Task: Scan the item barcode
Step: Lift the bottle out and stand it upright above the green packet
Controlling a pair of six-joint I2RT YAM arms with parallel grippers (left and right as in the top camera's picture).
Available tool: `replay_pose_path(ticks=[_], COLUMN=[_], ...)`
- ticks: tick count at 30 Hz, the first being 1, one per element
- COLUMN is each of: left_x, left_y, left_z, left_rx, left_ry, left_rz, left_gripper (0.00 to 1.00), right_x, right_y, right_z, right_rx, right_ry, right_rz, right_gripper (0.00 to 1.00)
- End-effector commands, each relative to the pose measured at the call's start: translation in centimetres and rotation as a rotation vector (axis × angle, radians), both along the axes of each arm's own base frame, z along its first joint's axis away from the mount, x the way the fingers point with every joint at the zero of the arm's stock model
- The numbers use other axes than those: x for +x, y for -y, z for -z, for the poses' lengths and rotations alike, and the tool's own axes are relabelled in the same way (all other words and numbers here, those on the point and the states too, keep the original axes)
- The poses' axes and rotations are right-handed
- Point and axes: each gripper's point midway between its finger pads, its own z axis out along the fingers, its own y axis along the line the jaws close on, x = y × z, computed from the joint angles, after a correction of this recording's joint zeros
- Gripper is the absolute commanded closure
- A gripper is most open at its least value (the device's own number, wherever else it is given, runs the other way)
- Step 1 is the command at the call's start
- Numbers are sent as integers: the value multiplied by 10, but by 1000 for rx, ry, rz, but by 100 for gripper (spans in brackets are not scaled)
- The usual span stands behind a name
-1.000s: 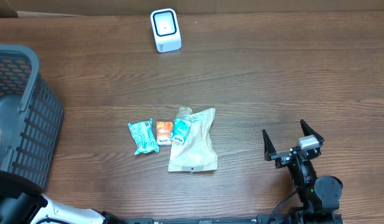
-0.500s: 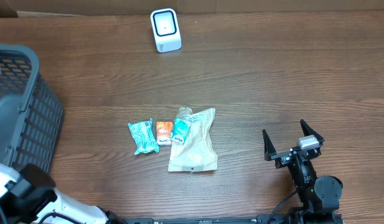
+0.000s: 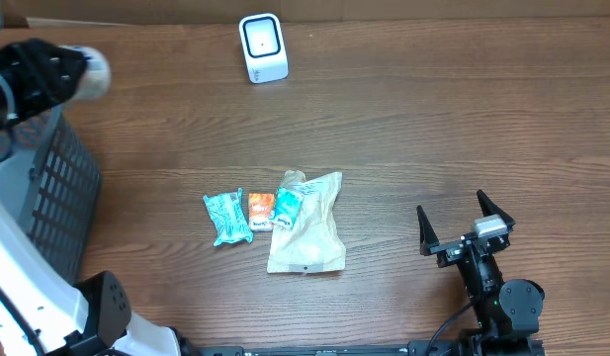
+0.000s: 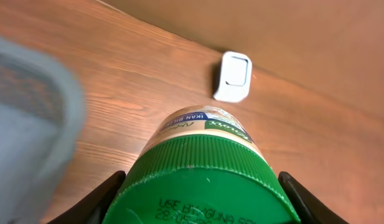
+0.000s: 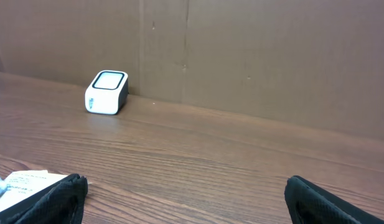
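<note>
My left gripper [image 3: 69, 71] is raised at the far left above the basket rim, shut on a jar [image 3: 91, 72]. In the left wrist view the jar [image 4: 204, 134] fills the lower middle of the frame, its green ribbed lid toward the camera and my black fingers [image 4: 95, 202] on both sides of the lid. The white barcode scanner [image 3: 262, 46] stands at the back of the table; it sits beyond the jar, as the scanner [image 4: 233, 76] shows. My right gripper [image 3: 465, 225] rests open at the front right, nothing between its fingers [image 5: 51, 196]. The scanner [image 5: 107, 92] is far to its left.
A grey mesh basket [image 3: 62, 188] stands at the left edge, blurred as the basket [image 4: 30, 124] in the left wrist view. Mid-table lie a teal packet [image 3: 226, 218], an orange packet [image 3: 261, 211], a small teal packet [image 3: 289, 207] and a beige pouch [image 3: 309, 232]. Cardboard wall [image 5: 241, 50] behind.
My left arm has swung up from the front-left corner to the back left over the basket, carrying the jar. The right arm has not moved.
</note>
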Motion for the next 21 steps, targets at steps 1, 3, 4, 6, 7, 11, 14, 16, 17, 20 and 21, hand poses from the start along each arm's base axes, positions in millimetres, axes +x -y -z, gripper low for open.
replay_pose_path(ticks=[1, 3, 4, 6, 7, 11, 14, 16, 17, 20, 21], left_x=[4, 6, 7, 9, 10, 8, 4, 2, 2, 5, 7], left_y=[23, 33, 38, 48, 54, 68, 66, 66, 65, 63, 60], left_z=[6, 16, 22, 37, 45, 82, 114, 134, 143, 172, 183], left_rx=[32, 47, 55, 62, 63, 86, 122, 138, 143, 165, 174], left_ry=[-19, -55, -79, -129, -158, -289, -408, -470, -493, -548, -561], left_rz=[77, 100, 112, 141, 159, 197, 165, 157, 153, 147, 134], left_gripper=[48, 48, 48, 48, 48, 48, 48, 48, 48, 48, 48], right_x=[0, 0, 0, 0, 0, 0, 0, 0, 0, 0, 0], right_y=[0, 0, 0, 0, 0, 0, 0, 0, 0, 0, 0], right_z=[2, 2, 2, 2, 2, 2, 2, 2, 2, 2, 2], right_rx=[6, 6, 6, 6, 6, 6, 6, 6, 6, 6, 6], right_ry=[3, 3, 3, 3, 3, 3, 3, 3, 3, 3, 3], right_rz=[2, 2, 2, 2, 2, 2, 2, 2, 2, 2, 2], right_gripper=[0, 0, 0, 0, 0, 0, 0, 0, 0, 0, 0])
